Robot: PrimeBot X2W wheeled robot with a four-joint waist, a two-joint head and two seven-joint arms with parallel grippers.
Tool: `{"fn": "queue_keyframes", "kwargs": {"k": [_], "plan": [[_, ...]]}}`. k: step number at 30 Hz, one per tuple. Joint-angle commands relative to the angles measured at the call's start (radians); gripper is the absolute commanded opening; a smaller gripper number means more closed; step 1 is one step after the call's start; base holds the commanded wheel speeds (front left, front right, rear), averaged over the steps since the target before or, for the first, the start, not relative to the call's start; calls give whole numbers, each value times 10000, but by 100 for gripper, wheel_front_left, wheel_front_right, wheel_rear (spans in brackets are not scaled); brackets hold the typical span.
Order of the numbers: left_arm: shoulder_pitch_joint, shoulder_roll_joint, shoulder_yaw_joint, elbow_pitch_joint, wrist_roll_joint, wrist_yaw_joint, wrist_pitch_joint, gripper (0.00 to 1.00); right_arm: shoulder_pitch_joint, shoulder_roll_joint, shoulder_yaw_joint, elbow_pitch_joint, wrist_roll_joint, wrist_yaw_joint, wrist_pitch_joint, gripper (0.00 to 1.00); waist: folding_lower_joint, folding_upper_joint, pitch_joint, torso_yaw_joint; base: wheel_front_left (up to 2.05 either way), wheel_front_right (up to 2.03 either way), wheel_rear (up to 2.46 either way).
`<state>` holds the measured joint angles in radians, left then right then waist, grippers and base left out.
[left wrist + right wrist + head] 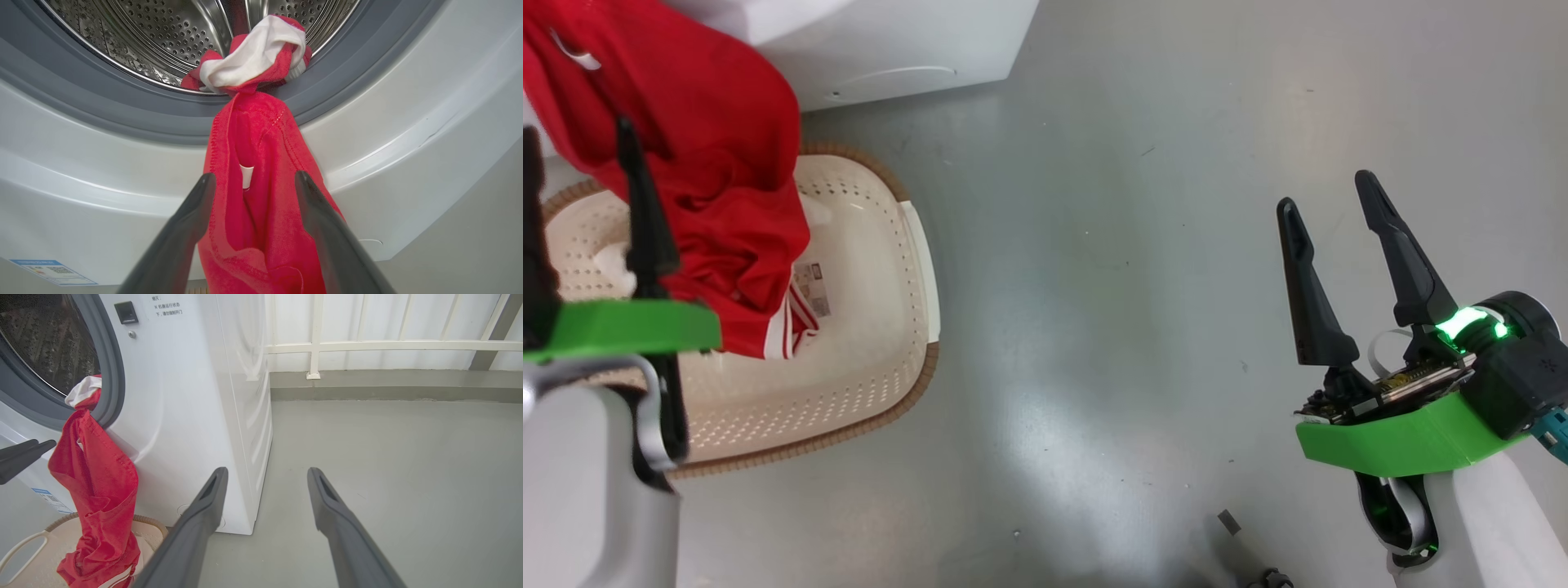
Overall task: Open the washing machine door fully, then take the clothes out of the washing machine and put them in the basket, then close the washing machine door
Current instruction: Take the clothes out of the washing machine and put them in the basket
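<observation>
Clothes (261,134) half out of the washing machine (81,204)

Saw the two dark fingers (192,212) of the left gripper (253,177) spread wide, gripping nothing. Saw red cloth in the gap between them in the left wrist view. Could not tell if it touched either finger. Looked up the cloth and found its top end, red bunched with white, lying over the grey rubber ring (102,106) at the bottom edge of the shiny drum (163,32) with holes. Looked down the cloth and found it hanging past the white front of the machine and dropping into the basket (923,245). Found its bottom end, with white stripes, resting inside the basket next to a paper label (813,286). Saw the basket sitting on the grey floor (1135,245), just beside the front of the machine. Spotted a small blue sticker (53,271) low on that front.

Saw the right gripper (1327,192) well apart from all that, out over the floor. Saw its fingers (204,510) held wide open too, holding nothing. Saw the white side of the machine just past one finger in the right wrist view, and a pale wall with rails (388,345) far behind. Saw a fingertip of the left gripper there too, close by the hanging cloth.
</observation>
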<state>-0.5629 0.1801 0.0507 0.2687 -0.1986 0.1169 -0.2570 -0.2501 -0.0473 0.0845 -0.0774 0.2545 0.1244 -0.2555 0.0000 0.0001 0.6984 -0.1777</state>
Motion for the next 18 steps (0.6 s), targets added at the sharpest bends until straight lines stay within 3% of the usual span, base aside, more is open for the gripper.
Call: {"fn": "queue_keyframes", "kwargs": {"k": [1, 18], "plan": [[-90, 336, 333, -35, 94, -66, -46, 100, 63, -29, 244, -200, 76, 63, -63, 100, 0, -1, 18, -46, 0, 0, 0], [-2646, 932, 813, 3122, 341, -396, -47, 100, -109, -29, 447, -112, 141, 63, -63, 100, 0, -1, 202, -367, 0, 0, 0]]}}
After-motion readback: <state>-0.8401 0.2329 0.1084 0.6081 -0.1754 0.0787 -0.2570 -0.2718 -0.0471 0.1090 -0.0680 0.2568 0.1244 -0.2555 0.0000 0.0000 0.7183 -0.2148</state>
